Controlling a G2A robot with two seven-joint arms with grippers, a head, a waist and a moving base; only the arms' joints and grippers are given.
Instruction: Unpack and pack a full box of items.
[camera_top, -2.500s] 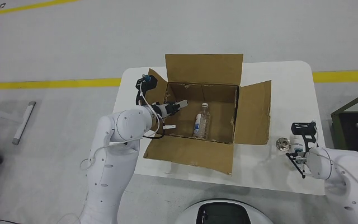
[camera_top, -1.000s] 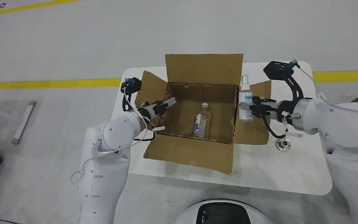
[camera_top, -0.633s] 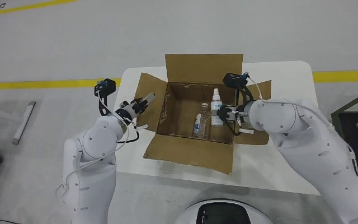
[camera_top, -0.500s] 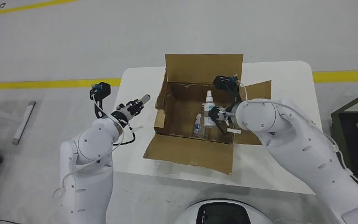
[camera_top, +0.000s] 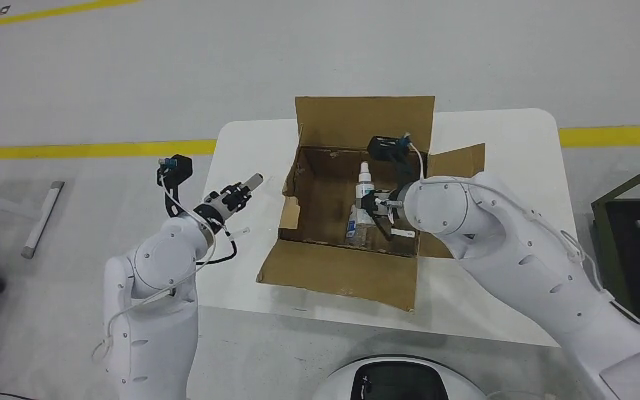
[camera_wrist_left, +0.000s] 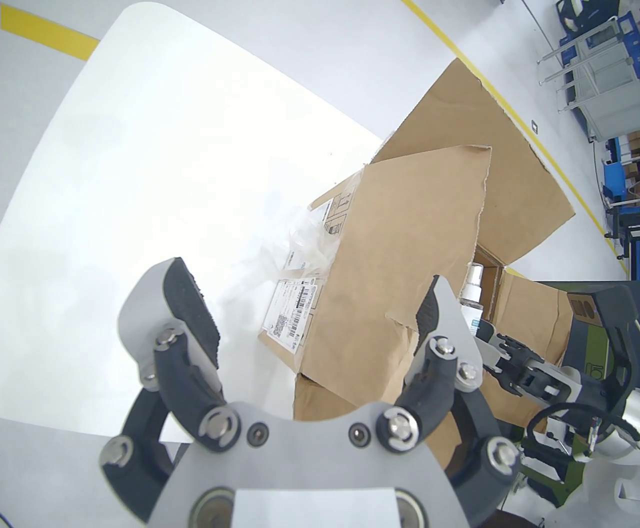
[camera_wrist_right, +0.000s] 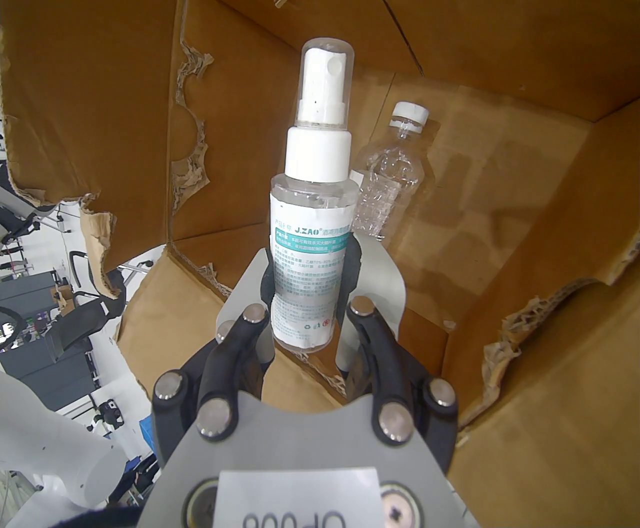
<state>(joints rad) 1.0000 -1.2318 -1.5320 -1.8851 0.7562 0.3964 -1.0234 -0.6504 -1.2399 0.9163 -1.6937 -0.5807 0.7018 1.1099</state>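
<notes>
An open cardboard box (camera_top: 340, 265) stands mid-table with its flaps spread. My right gripper (camera_top: 378, 207) is over the box interior, shut on a clear spray bottle (camera_top: 365, 185) with a white cap; in the right wrist view the spray bottle (camera_wrist_right: 312, 210) sits upright between the right gripper's (camera_wrist_right: 312, 272) pads. A clear water bottle (camera_top: 352, 226) lies on the box floor, and this water bottle (camera_wrist_right: 390, 185) is just beneath the spray bottle. My left gripper (camera_top: 238, 192) is open and empty outside the box's left flap (camera_wrist_left: 400, 240), above the table.
The white table (camera_top: 500, 290) has bare room to the right of the box and to its left (camera_wrist_left: 150, 175). A shipping label (camera_wrist_left: 295, 305) is on the box's outer wall. A dark green object (camera_top: 618, 215) stands off the table's right edge.
My right gripper has carried the spray bottle from the table's right side over the right flap into the box. The left gripper has drawn back out of the box to the left.
</notes>
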